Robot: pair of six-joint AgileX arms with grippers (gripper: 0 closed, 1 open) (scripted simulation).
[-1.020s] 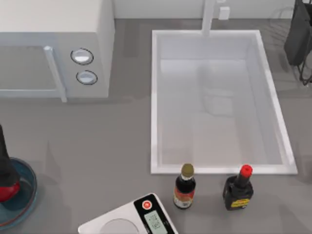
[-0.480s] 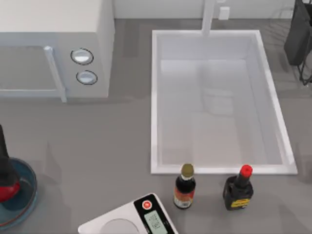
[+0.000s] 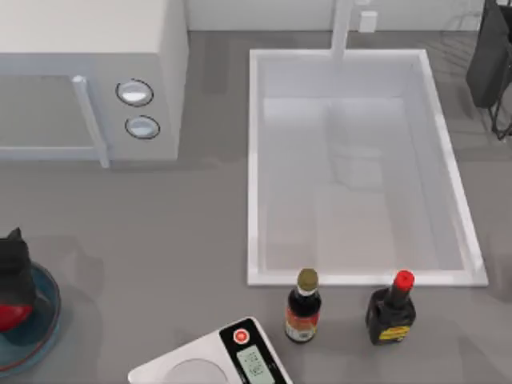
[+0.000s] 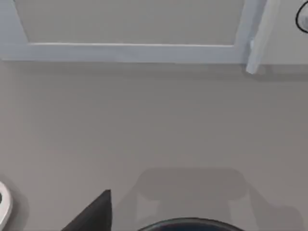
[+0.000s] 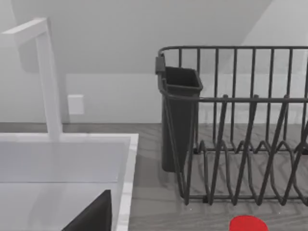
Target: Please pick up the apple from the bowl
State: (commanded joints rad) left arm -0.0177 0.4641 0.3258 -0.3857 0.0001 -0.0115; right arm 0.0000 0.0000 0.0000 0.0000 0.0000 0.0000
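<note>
your left tool (image 3: 11, 260) sits over the apple (image 3: 10, 314) in the bowl (image 3: 48, 316) at the table's left edge, near its bottom-left corner; i can't tell if it grips. judging by this, you're at the grasp: next, lift straight up. the scale (image 3: 216, 360) and bottles (image 3: 303, 306) stand well apart, blocking nothing.

left arm: at the table's left edge, near side | left gripper (image 3: 12, 260): dark, pointing down, seen from above at the frame's edge, fingers hidden beneath its body | right arm (image 3: 490, 56): not visible in the top view
</note>
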